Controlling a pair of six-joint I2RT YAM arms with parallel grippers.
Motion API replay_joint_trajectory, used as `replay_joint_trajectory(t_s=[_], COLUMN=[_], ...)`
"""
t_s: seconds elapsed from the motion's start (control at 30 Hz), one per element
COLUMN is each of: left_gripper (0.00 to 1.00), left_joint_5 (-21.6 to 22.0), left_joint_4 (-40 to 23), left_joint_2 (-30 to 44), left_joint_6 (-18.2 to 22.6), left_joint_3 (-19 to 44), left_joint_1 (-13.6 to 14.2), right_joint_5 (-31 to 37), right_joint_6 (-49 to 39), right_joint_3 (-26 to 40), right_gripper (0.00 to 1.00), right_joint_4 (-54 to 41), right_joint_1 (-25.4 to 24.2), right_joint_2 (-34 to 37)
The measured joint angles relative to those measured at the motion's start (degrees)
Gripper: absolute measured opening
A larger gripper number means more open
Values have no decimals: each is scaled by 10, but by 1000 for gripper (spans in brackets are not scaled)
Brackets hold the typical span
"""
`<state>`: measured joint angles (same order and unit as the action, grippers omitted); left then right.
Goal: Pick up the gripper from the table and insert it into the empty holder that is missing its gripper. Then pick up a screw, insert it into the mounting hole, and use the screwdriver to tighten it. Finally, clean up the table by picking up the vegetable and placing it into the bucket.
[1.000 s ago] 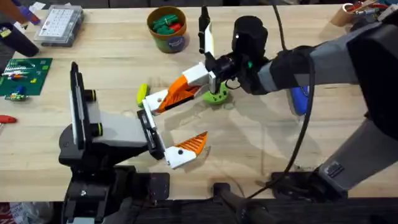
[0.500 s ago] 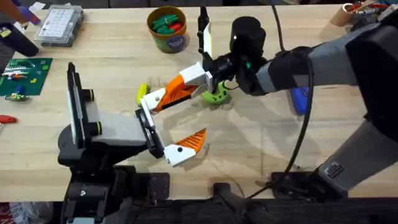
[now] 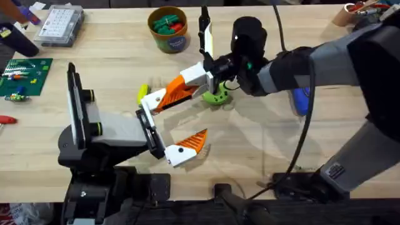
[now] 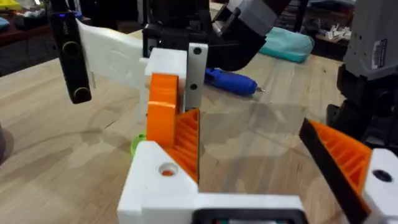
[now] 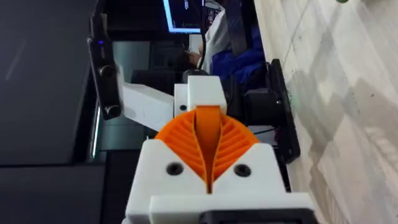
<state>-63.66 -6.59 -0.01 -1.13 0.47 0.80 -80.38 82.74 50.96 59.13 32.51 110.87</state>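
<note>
The gripper (image 3: pixel 170 95), an orange ribbed wedge on a white base, hangs above the table with its base at the upper end of the holder (image 3: pixel 150 132). My right gripper (image 3: pixel 195 80) is shut on its orange part; the right wrist view shows the wedge (image 5: pixel 208 134) pinched between my right fingers. The holder is the black bar on my left arm, and it carries another orange finger (image 3: pixel 189 147) at its lower end. My left gripper (image 4: pixel 249 127) stands open, the held wedge (image 4: pixel 180 134) on one side. A light green vegetable (image 3: pixel 217 95) lies on the table under my right wrist. The bucket (image 3: pixel 167 28) stands at the back.
A blue screwdriver (image 3: pixel 302 100) lies at the right, partly under my right arm. A yellow-green piece (image 3: pixel 142 94) sits beside the holder. A clear compartment box (image 3: pixel 59 25) and a green board (image 3: pixel 22 75) are at the far left. My right wrist camera is by the bucket.
My right gripper has held the orange wedge almost still. The left arm stayed almost still. In the last half second nothing visibly moved.
</note>
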Motion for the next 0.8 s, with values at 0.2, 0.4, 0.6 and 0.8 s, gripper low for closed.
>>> replay_joint_trajectory(t_s=[0.2, 0.4, 0.6, 0.8], left_gripper=[986, 986, 986, 986], left_joint_5=[0, 0, 0, -22], left_joint_4=[0, 0, 0, -3], left_joint_2=[0, 0, 0, 0], left_joint_6=[0, 0, 0, 0], left_joint_3=[0, 0, 0, 0], left_joint_1=[0, 0, 0, 6], right_joint_5=[0, 0, 0, 17], right_joint_6=[0, 0, 0, 5], right_joint_3=[0, 0, 0, 3], right_gripper=[8, 8, 8, 829], right_joint_4=[0, 0, 0, 0], right_joint_1=[0, 0, 0, 12], right_joint_2=[0, 0, 0, 1])
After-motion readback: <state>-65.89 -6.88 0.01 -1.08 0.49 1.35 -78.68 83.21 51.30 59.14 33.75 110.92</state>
